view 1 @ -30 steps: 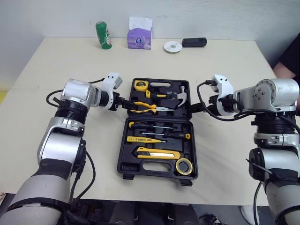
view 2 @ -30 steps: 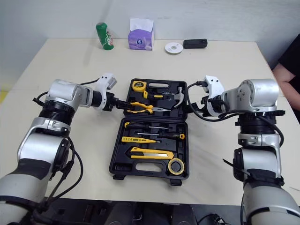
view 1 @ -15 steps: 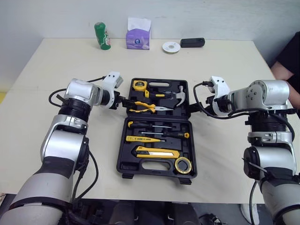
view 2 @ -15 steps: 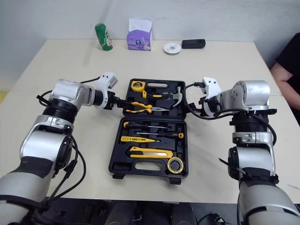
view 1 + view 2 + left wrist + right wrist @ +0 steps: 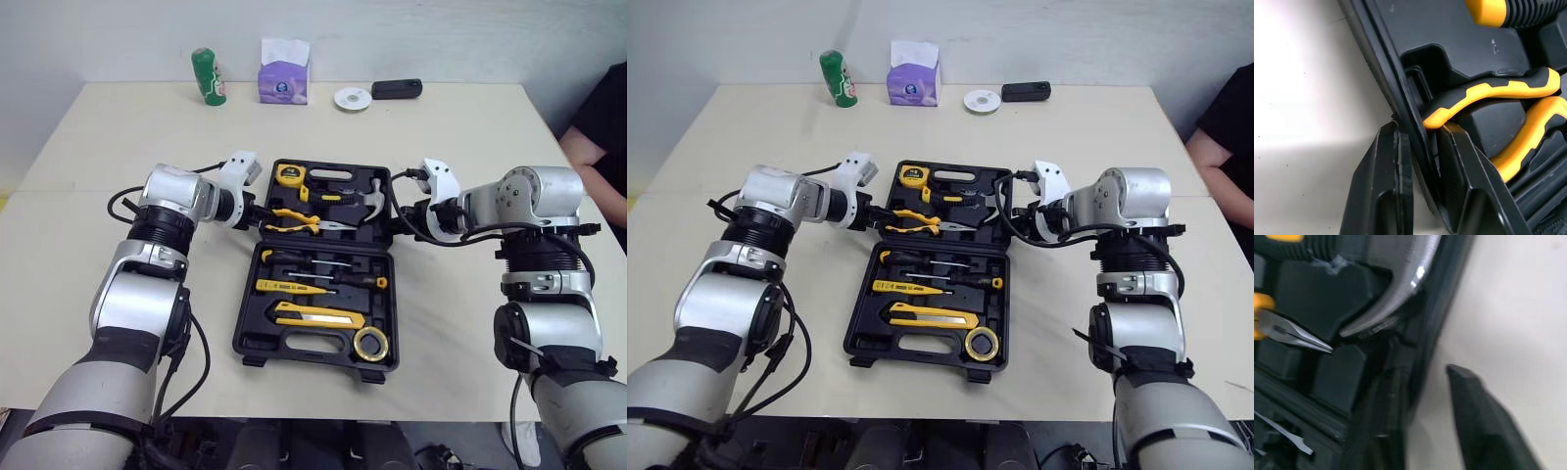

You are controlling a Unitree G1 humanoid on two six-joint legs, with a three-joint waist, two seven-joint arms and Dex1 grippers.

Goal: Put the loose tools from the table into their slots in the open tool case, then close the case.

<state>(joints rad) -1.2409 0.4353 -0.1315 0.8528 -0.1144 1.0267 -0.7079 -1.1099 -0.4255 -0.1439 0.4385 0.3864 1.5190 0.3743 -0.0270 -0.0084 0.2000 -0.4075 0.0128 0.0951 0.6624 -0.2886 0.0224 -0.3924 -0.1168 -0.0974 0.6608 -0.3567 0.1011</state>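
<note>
In the head views, the tool case (image 5: pixel 328 243) lies open in the middle of the table (image 5: pixel 470 127), somewhat toward its near edge, with its slots looking filled. The left gripper (image 5: pixel 257 217) meets the left wall of the far half and the right gripper (image 5: pixel 397 223) meets the right wall. Closing looks like the step in hand. The case is probably stiff moulded plastic, and its far half is weighted by the hammer (image 5: pixel 377 196) and pliers (image 5: pixel 299 223). That half should be lifted evenly by both side walls, since smooth plastic may slip.

The left wrist view shows what the head views cannot. The left gripper (image 5: pixel 1418 129) straddles the rim and appears pinched on it, its inner finger beside a pliers (image 5: pixel 1488 90) handle.

The right wrist view shows the right gripper (image 5: pixel 1422 357) only a little open. One finger is inside the wall under the hammer (image 5: pixel 1405 284) head, and the other stands apart over the table, so nothing is gripped.
</note>
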